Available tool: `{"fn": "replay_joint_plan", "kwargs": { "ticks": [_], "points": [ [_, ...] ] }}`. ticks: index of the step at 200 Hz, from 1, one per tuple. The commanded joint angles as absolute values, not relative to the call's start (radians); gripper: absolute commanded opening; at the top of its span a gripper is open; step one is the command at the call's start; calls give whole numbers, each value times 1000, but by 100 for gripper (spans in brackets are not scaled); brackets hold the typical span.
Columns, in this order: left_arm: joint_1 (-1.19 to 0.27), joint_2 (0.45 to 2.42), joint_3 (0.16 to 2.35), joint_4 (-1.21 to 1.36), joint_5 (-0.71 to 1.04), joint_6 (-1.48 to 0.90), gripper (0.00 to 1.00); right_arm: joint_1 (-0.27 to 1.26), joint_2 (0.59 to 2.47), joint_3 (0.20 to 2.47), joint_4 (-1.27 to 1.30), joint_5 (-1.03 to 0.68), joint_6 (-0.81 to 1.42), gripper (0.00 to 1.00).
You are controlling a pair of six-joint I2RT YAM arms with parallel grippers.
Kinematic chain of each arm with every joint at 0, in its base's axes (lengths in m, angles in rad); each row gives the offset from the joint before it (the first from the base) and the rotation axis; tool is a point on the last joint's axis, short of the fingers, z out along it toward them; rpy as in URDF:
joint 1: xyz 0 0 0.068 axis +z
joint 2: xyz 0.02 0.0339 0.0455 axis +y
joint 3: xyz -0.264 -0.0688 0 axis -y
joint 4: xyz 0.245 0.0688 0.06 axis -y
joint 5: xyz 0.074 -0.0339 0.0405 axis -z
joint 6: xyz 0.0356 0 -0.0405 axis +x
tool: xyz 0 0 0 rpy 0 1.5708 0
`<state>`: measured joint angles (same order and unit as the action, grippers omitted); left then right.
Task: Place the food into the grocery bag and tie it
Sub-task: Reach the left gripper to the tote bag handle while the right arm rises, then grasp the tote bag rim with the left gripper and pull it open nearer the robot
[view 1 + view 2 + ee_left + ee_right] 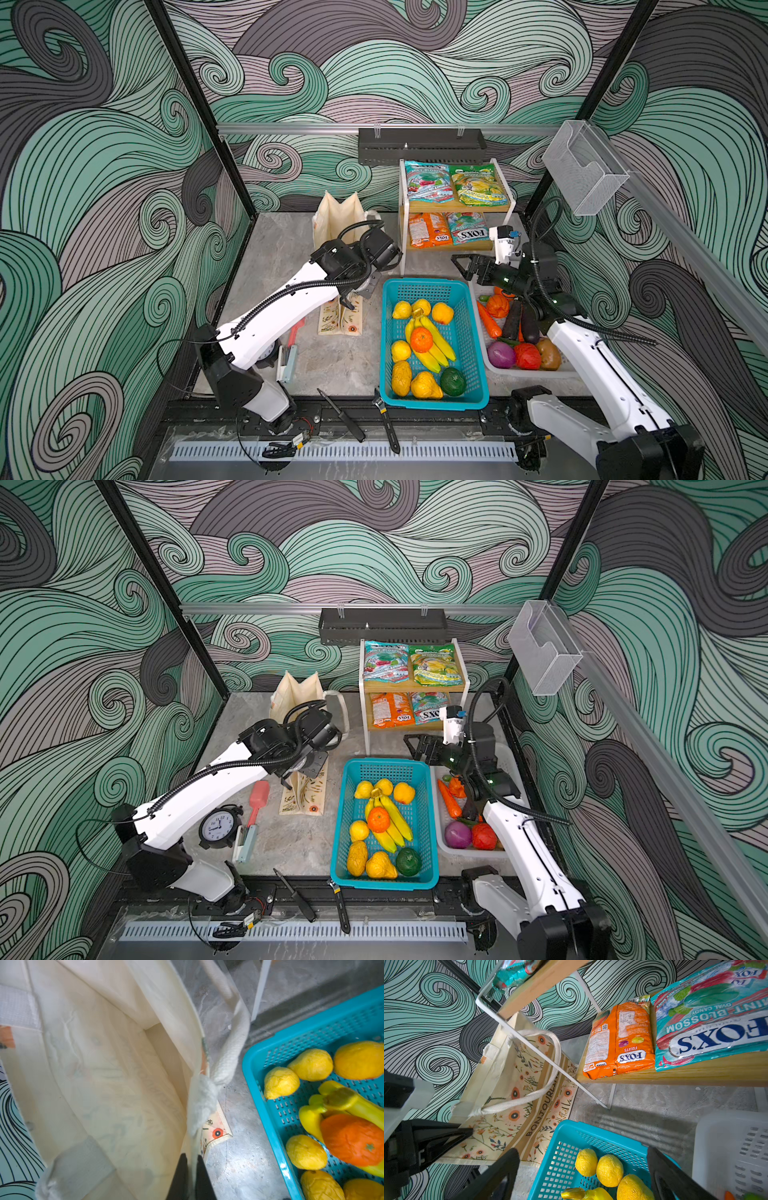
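Note:
The cream grocery bag stands at the back left with its mouth open; its inside looks empty. My left gripper is shut on the bag's rim, near a white handle. Its floral side and tan lettered band face the right wrist. The banana bunch, orange and lemon lie in the teal basket. An eggplant lies in the white basket. Snack packets lie on the shelf. My right gripper hangs open over the teal basket's far end.
The teal basket sits at centre and the white basket to its right. The white-framed shelf rack stands just behind them. A clock and pink spatula lie left; a screwdriver and wrench lie at the front.

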<state>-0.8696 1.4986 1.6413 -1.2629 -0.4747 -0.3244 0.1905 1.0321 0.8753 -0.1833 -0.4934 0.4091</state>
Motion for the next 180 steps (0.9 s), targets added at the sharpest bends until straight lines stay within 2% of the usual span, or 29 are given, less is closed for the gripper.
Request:
{"fn": "replay_joint_plan", "kwargs": {
  "ticks": [1,45,61,73,90,99,112,130,142,164,180],
  "points": [
    [-941,1432,1597,-1322,-410,-417,8,213,1041,916,-175,-515,423,95],
    [-966,1328,1535,-1267,-352,-459,11,234,1039,923,-175,-494,422,95],
    [-969,1319,1541,-1261,-357,-448,19,239,1045,936,-188,-497,421,95],
    [-969,1314,1545,-1241,-365,-426,41,246,1047,945,-203,-497,417,95],
    [-967,1290,1563,-1178,-385,-385,81,252,1055,964,-223,-495,415,97],
    [-965,1278,1600,-1162,-401,-360,95,257,1060,974,-235,-491,414,98],
    [-960,1272,1686,-1173,-424,-339,98,268,1063,987,-243,-491,412,99],
    [-913,1263,1771,-1195,-480,-322,99,299,1067,1011,-269,-492,422,98],
    [-802,1259,1793,-1229,-458,-338,99,332,1072,1046,-310,-489,425,98],
    [-565,1233,1717,-1182,-292,-330,99,416,1078,1091,-354,-432,416,98],
    [-504,1250,1677,-1167,-318,-323,99,470,1099,1105,-347,-403,410,97]
  ]
}}
